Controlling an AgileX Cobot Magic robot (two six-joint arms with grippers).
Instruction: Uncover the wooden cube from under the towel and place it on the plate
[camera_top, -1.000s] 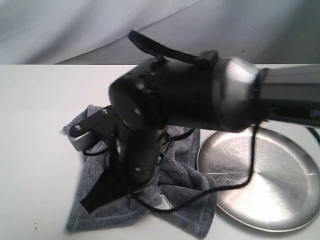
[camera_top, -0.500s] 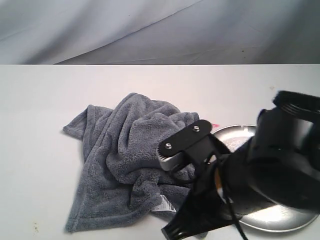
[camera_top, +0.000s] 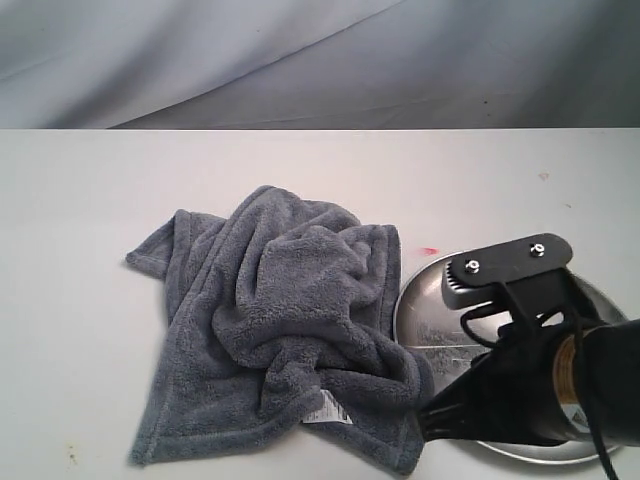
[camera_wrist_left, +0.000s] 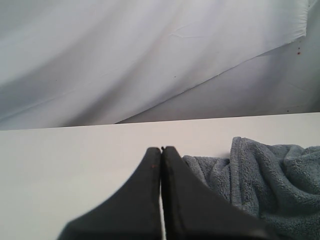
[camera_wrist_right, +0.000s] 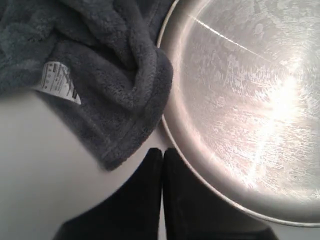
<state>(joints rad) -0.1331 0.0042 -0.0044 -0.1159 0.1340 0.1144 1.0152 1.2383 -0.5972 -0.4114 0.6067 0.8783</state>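
The dark grey towel (camera_top: 280, 320) lies crumpled on the white table, its white tag (camera_top: 327, 408) near the front edge. The wooden cube is hidden; no part of it shows. The silver plate (camera_top: 440, 300) sits right of the towel, touching its edge, and holds nothing. My right gripper (camera_wrist_right: 162, 150) is shut and empty, hovering over the table at the gap between the towel corner (camera_wrist_right: 120, 150) and the plate rim (camera_wrist_right: 172, 125). The left gripper (camera_wrist_left: 161, 149) is shut and empty, well above bare table beside the towel's (camera_wrist_left: 270, 180) left edge. It does not show in the exterior view.
The right arm's black wrist (camera_top: 530, 390) covers the front part of the plate in the exterior view. A small red mark (camera_top: 430, 250) lies on the table behind the plate. A grey cloth backdrop (camera_top: 320, 60) hangs behind the table.
The right arm has swung from over the towel to the right, now sitting above the gap between the towel and the plate. The towel is fully uncovered to view and has kept its shape.
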